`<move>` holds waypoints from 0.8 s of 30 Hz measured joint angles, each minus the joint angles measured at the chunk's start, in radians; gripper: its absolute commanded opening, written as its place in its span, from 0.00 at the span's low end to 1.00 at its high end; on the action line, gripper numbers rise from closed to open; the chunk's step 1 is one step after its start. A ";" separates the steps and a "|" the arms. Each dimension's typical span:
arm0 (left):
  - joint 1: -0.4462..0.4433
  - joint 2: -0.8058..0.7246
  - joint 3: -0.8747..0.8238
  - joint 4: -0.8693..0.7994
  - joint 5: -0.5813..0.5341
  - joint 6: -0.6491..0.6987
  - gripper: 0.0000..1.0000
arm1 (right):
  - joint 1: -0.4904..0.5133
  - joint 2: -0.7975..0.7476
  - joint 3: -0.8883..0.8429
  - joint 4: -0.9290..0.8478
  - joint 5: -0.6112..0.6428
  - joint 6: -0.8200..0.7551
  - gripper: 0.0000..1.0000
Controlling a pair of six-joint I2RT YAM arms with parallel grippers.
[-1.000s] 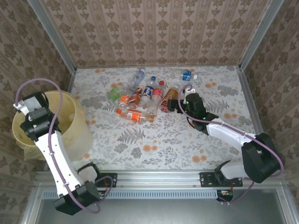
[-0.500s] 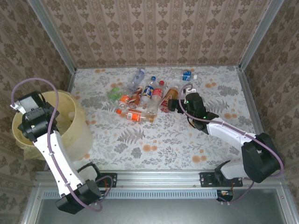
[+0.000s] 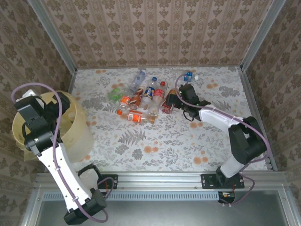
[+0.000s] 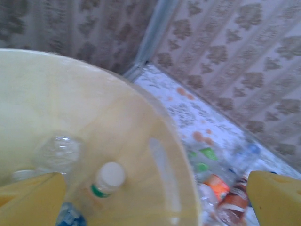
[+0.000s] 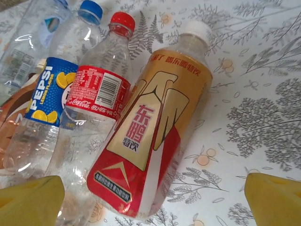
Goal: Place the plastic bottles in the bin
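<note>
Bare table (image 3: 188, 141) beside bottle heap (image 3: 146, 96)

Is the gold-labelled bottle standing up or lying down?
Lying down: the gold-labelled bottle rests on its side on the table.

In the right wrist view, the blue-label bottle (image 5: 49, 89) at left reads "PEPSI" above a smaller line beginning "LEMON", the red-label bottle (image 5: 96, 94) at centre carries white Coca-Cola script beside a barcode, and the gold bottle (image 5: 155, 127) to its right shows the large characters 东鹏特饮.
</note>
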 measured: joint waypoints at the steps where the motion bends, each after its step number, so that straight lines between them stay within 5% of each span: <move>1: 0.000 -0.005 -0.010 0.013 0.035 -0.009 1.00 | 0.005 0.031 0.040 -0.035 0.001 0.011 1.00; 10: 0.000 -0.039 -0.046 0.066 0.193 -0.032 1.00 | 0.068 0.244 0.285 -0.247 0.085 0.092 1.00; 24: -0.002 -0.042 -0.053 0.089 0.278 -0.051 1.00 | 0.071 0.300 0.275 -0.336 0.186 0.113 0.93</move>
